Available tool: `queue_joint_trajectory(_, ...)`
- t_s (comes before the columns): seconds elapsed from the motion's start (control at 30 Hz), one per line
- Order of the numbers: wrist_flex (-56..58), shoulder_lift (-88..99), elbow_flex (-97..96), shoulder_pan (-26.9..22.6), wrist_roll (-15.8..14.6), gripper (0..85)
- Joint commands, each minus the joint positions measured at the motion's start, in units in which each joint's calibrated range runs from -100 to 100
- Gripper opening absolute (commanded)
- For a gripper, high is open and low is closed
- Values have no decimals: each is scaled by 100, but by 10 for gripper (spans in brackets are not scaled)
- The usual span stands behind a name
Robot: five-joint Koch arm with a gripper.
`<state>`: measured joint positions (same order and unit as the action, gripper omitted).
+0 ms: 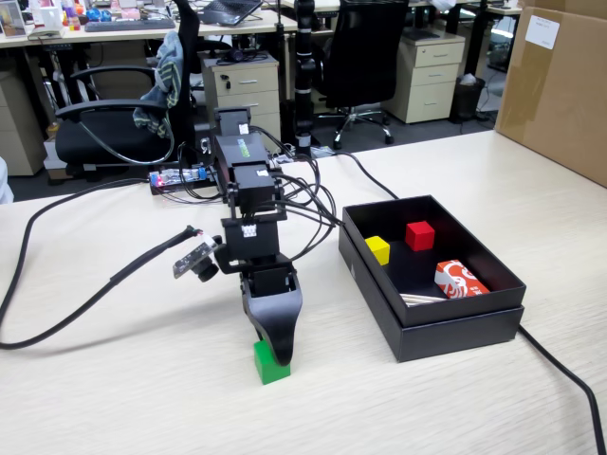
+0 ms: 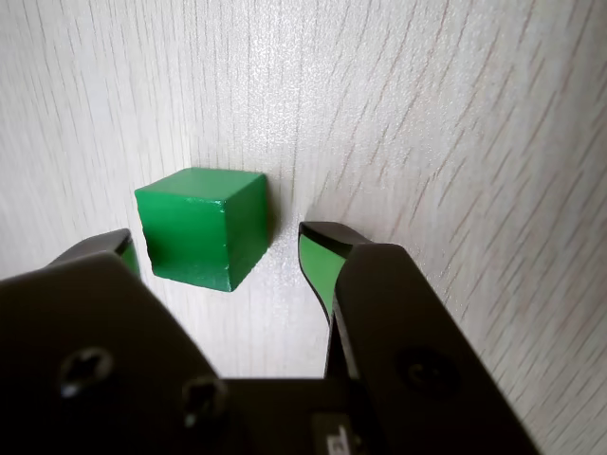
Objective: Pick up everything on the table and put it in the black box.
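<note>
The green block [image 2: 201,226] is straddled by the gripper [image 2: 220,248] near the table's front edge. Jaws are spread wide, nothing's gripped.

We see an open-plan office. Beyond the pale wood-grain table [image 1: 142,398], at the far side, stand black swivel chairs [image 1: 365,52], beige drawer pedestals [image 1: 432,76] and desks [image 1: 142,30] bearing a keyboard [image 1: 128,25]. A large cardboard box [image 1: 560,85] sits at far right.
</note>
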<state>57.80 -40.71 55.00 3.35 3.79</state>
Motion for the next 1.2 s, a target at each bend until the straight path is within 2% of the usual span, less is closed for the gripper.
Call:
queue_joint_trajectory(0.0, 64, 118, 448, 5, 117, 185)
queue_joint_trajectory(0.1, 90, 118, 439, 5, 122, 157)
queue_joint_trajectory(0.23, 116, 107, 366, 24, 103, 9)
queue_joint_trajectory(0.4, 531, 336, 275, 29, 59, 9)
queue_joint_trajectory(0.63, 548, 2849, -1039, -200, -137, 9)
queue_joint_trajectory(0.7, 548, 3951, -1674, -391, -225, 9)
queue_joint_trajectory(0.9, 548, 5695, -2227, -962, -469, 9)
queue_joint_trajectory(1.03, 548, 6188, -1982, -1480, -625, 9)
queue_joint_trajectory(1.17, 540, 5855, -1755, -1822, -777, 9)
